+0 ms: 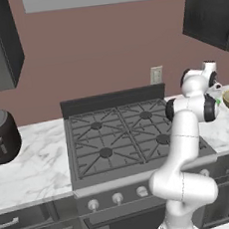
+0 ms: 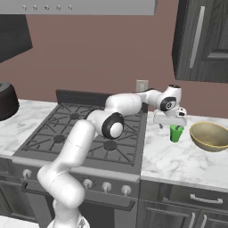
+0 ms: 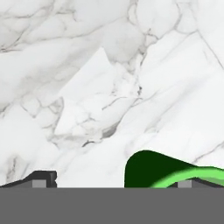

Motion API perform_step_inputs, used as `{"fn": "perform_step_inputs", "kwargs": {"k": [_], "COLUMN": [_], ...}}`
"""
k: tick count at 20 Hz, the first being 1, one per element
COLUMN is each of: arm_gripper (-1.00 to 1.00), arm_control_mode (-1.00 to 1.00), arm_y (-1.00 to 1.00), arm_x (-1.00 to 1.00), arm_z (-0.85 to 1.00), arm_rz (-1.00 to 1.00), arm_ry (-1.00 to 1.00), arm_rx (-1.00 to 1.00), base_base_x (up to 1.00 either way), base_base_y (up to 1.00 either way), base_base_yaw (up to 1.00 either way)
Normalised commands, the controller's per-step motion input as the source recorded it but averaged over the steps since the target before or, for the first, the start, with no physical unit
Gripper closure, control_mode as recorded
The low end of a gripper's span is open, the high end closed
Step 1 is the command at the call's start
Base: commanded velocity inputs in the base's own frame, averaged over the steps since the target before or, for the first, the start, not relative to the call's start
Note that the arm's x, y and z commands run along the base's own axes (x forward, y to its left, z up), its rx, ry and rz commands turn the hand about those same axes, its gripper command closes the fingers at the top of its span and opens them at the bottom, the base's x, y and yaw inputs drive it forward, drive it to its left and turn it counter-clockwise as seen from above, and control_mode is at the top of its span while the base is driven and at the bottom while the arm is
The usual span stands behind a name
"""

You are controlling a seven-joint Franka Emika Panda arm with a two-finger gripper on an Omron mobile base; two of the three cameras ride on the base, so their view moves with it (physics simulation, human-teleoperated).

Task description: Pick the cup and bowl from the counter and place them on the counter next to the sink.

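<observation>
- Cup (image 2: 176, 133): small, green, upright on the white marble table (image 2: 178, 164), right of the stove (image 2: 84, 131) and just left of the bowl. Open mouth facing up; in the hand view its dark outer wall and bright green rim (image 3: 175, 175) sit at the lower edge. Judged light and stiff, with a smooth wall likely to slip under a weak squeeze. Best hold: across the wall below the rim, one finger either side.
- Bowl (image 2: 209, 136): wide, shallow, dull yellow-tan, golden-brown inside, resting on the same table near the cup, apart from it. Judged rigid and heavier than the cup; too broad to span, so take it by the rim, one finger inside and one outside.
- Pincer (image 2: 174, 123): hovering to one side of the cup with only one finger over its mouth, pointing down, fingers spread wide apart and holding nothing. Whether a fingertip already touches the rim is hard to tell from these angles; probably not.
- Toaster (image 1: 1, 136): dark, on the table left of the stove, well apart from the work.
- Wall outlet (image 2: 142, 85): behind the stove.
</observation>
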Motion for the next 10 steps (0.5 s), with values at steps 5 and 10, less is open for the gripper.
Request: {"fn": "perform_step_inputs", "kwargs": {"k": [5,10], "arm_gripper": [-1.0,1.0], "arm_control_mode": [-1.0,-1.0], "arm_y": [0.0,0.0], "arm_x": [0.03,0.0], "arm_z": [-0.18,0.0], "arm_rz": [0.0,0.0], "arm_ry": [0.01,0.0], "arm_rx": [0.0,0.0], "base_base_x": [0.0,0.0], "base_base_y": [0.0,0.0], "base_base_yaw": [0.0,0.0]}}
